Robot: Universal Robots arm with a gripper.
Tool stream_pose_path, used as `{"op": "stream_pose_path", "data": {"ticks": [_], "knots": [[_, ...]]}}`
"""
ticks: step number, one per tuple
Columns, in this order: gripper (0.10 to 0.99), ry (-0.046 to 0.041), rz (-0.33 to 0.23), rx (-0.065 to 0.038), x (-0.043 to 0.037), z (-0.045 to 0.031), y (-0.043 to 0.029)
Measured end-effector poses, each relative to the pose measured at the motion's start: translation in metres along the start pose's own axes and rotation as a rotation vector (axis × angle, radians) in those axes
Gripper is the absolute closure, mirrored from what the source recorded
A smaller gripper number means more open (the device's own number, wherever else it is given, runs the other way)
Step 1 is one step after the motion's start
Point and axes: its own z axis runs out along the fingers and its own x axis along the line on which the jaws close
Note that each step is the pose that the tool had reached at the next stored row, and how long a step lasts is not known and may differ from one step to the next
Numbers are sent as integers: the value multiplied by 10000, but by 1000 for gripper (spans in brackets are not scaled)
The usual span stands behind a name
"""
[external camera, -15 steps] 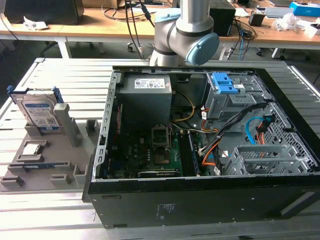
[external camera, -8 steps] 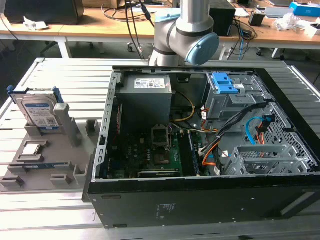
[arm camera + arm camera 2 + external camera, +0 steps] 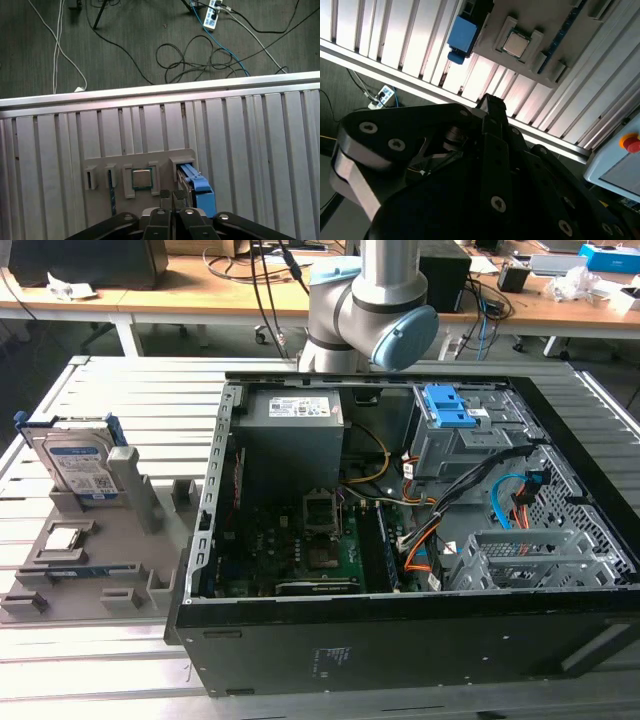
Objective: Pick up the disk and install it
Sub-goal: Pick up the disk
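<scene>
Your gripper (image 3: 171, 193) is clenched on nothing and hovers above the grey holder (image 3: 102, 162). The disk (image 3: 200, 192) stands upright in a slot at the holder's corner, away from the computer case (image 3: 400, 660).

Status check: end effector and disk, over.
End effector shut, empty, above the grey holder. Disk upright in its slot, not picked up. Chip in the neighbouring pocket.
</scene>
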Motion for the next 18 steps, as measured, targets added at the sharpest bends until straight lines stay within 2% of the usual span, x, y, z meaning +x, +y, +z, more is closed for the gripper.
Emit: {"op": "stream_pose_path", "data": {"ticks": [1,2,3,6,10,12,16,18], "knots": [[918,0,0,0,0,0,0],[792,0,1,0,0,0,0],[792,0,1,0,0,0,0],[604,0,2,0,0,0,0],[604,-1,4,0,-23,1,1],[604,0,3,-1,-135,3,12],[604,0,4,0,-194,6,16],[604,2,4,-4,-226,53,12]]}}
